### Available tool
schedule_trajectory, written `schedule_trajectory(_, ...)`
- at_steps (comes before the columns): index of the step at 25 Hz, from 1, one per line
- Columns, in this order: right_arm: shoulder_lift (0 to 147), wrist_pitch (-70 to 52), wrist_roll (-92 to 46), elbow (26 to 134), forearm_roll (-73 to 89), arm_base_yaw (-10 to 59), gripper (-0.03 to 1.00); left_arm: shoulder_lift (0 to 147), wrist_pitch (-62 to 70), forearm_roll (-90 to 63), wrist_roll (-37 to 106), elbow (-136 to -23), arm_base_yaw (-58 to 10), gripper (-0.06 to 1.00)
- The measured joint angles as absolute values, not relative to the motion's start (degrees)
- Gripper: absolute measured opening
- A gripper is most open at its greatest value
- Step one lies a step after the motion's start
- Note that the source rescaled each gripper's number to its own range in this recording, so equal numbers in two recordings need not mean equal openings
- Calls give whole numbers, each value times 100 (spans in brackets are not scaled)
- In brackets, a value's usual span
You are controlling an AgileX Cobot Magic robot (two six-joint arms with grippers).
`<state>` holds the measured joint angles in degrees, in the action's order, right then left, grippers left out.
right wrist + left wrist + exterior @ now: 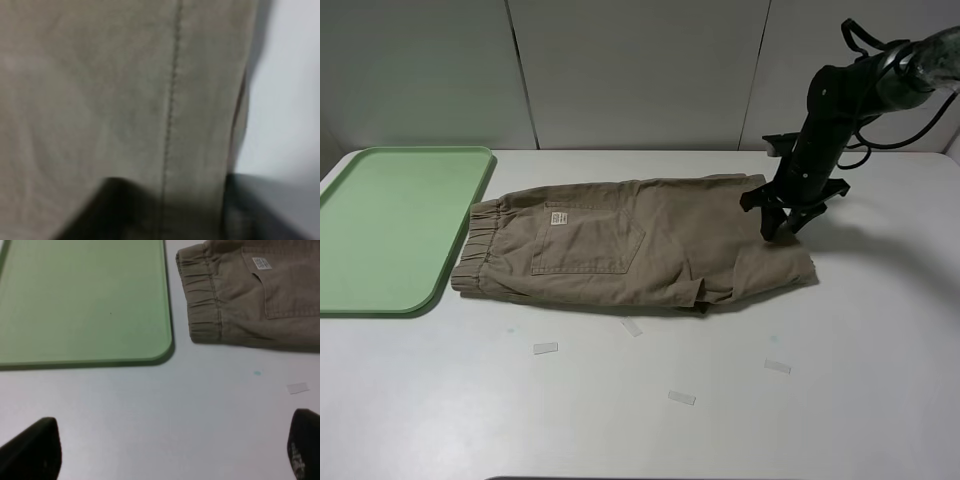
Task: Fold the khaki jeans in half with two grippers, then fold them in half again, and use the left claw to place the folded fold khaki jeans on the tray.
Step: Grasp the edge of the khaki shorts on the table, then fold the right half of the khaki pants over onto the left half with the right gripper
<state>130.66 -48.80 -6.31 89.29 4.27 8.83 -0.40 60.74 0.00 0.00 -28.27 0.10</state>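
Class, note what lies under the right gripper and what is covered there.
The khaki jeans lie under the right gripper, at their leg end; the table beneath them is hidden.

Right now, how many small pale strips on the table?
4 strips: one in front of the khaki jeans, one by their front edge, one farther forward, one off to the right. Others may lie hidden under the cloth.
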Motion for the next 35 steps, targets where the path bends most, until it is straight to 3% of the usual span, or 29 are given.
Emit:
schedule_trajectory(1, 13066, -4903, -631, 8929, 504, 890, 15, -40, 6074, 0, 0, -2827, 10, 89)
schedule_trajectory(2, 13066, -4911, -631, 8929, 511, 894, 8, -40, 6074, 0, 0, -2827, 10, 89)
schedule_trajectory(35, 11324, -5816, -462, 8897, -869, 894, 8, -40, 6074, 0, 0, -2827, 10, 89)
